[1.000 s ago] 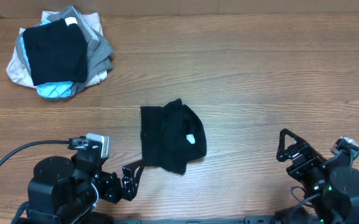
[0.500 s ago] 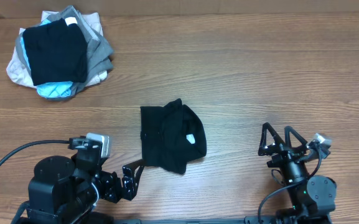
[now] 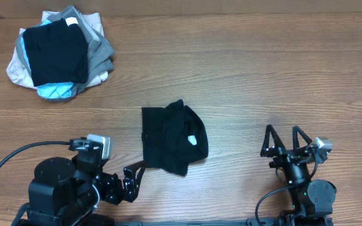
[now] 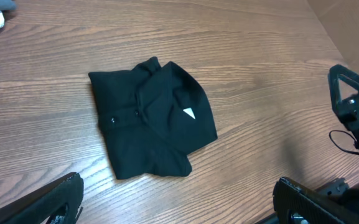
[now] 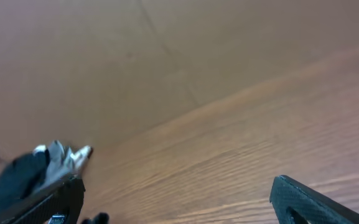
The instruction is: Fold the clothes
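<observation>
Wood table [image 3: 243, 75]: black shirt [image 3: 173, 139] lay just ahead of left gripper [image 3: 133, 177], well apart from right gripper [image 3: 282, 135]; both jaws spread.

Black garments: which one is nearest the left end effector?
The black shirt lying alone mid-table, just ahead of the left end effector; the other black garment tops the pile in the far corner.
</observation>
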`<act>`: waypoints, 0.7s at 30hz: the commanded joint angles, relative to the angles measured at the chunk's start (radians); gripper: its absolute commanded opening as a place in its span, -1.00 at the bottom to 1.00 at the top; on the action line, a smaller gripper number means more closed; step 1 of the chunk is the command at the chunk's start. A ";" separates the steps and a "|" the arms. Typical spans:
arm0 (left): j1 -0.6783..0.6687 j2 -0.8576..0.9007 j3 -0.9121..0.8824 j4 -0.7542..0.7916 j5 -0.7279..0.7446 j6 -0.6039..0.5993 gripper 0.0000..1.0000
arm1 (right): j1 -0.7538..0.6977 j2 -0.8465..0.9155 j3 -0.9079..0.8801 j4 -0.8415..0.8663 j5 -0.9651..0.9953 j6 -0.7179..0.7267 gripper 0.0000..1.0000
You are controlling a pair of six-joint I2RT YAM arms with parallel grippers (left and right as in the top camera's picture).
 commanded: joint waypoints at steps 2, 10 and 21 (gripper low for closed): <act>0.005 0.003 0.000 0.001 -0.006 -0.010 1.00 | -0.003 -0.012 -0.028 0.007 0.026 -0.101 1.00; 0.005 0.003 0.000 0.001 -0.006 -0.010 1.00 | -0.003 -0.012 -0.029 0.000 0.102 -0.068 1.00; 0.005 0.003 0.000 0.001 -0.006 -0.010 1.00 | -0.003 -0.012 -0.029 0.002 0.088 -0.067 1.00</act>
